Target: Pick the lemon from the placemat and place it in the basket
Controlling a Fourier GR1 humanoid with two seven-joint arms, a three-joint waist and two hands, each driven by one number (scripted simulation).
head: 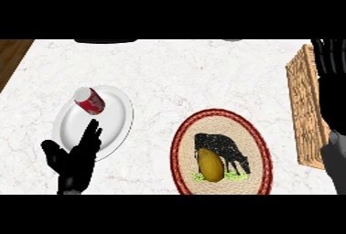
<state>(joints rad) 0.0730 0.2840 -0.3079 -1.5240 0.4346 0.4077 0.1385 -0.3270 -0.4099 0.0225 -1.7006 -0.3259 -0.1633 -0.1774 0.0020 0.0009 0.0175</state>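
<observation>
One lemon point(211, 166) lying on round woven placemat point(222, 153), near right on pale worktop point(196, 73). Wooden basket point(307, 105) at far right edge. Left hand point(76, 157) near left, fingers straight and apart, overlapping white plate point(111, 121) bearing red can point(89, 101). Right hand point(332, 68) over basket, fingers straight, holding nothing.
</observation>
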